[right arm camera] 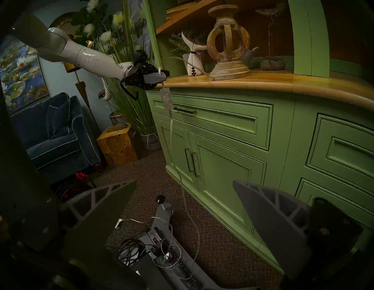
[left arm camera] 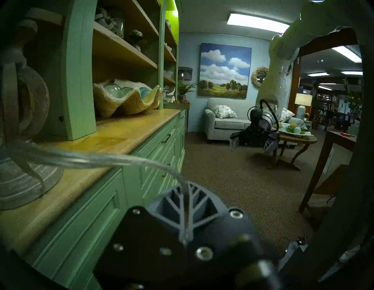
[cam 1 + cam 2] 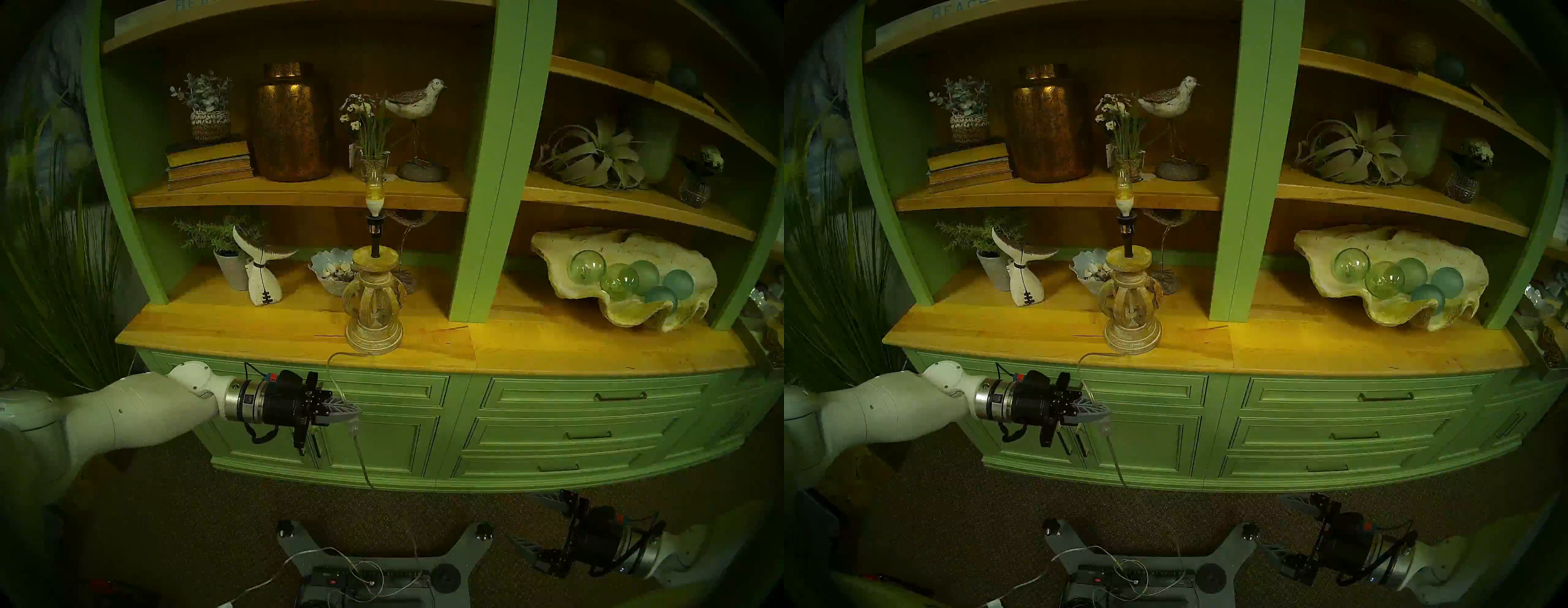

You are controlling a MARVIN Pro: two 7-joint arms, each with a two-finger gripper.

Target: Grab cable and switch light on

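Left gripper (image 3: 345, 411) clamped level; right gripper (image 3: 526, 524) spread wide.

Dim greenish views, dark fisheye rims, ceiling panels (image 2: 257, 21) glaring.

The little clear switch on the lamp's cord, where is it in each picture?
Head left: the switch hangs just below the left claw, low centre-left.
Head right: the same spot, under the claw.
Left wrist: not in view; only the cord shows.
Right wrist: upper middle, before the green cabinet.
Shared landmark: the lamp on the counter.
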